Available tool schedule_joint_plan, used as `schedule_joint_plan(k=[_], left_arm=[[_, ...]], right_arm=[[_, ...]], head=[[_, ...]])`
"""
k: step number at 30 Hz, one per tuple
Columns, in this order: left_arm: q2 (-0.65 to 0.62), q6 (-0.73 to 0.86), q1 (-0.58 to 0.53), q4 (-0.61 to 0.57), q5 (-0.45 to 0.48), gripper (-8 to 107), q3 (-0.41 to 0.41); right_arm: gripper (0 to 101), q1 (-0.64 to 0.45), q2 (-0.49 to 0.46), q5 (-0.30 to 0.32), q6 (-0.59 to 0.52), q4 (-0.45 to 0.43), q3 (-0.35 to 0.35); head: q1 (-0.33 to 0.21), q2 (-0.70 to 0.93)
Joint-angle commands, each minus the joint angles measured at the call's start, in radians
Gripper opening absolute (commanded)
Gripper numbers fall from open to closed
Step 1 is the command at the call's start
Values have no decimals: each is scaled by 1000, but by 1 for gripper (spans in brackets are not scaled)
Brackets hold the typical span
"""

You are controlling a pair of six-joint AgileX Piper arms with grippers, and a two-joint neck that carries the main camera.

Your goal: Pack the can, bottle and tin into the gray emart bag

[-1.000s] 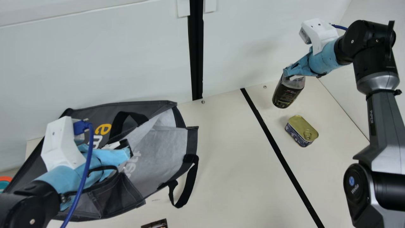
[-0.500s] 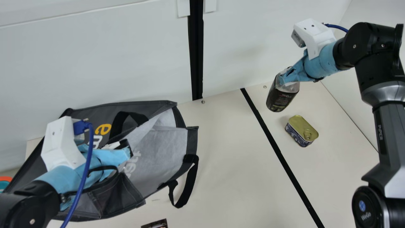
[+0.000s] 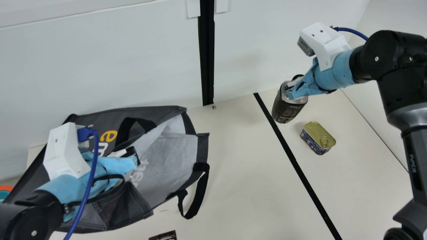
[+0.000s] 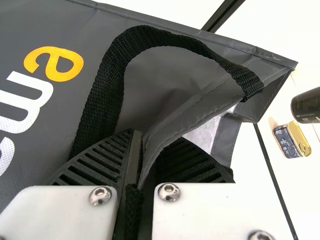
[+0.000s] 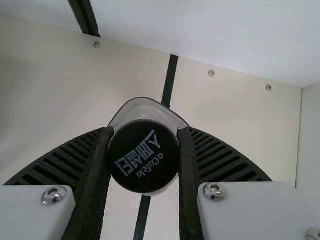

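In the main view, the right gripper (image 3: 291, 93) held a clear plastic bottle with a dark label (image 3: 286, 110), tilted, near the flat gold-lidded tin (image 3: 318, 137) on the cream table (image 3: 240, 180). Its jaws were parted by the width of the round black cap (image 5: 143, 156) and pressed on both sides of it. At the mouth of the gray fabric emart bag (image 3: 170, 160), the left gripper (image 3: 134, 160) had its jaws nearly together, with the bag's edge pinched between them. A black strip (image 3: 297, 166) ran across the table.
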Motion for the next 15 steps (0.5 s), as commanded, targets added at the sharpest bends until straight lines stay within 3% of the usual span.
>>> schedule_joint_plan(k=[1,15], left_arm=[[0,0,0,0,0,10,0],[0,0,0,0,0,10,0]], right_arm=[[0,6,-17,-3,-3,0,16],[0,62,-132,-8,-34,7,133]], head=[[-23,-2],[-23,-2]])
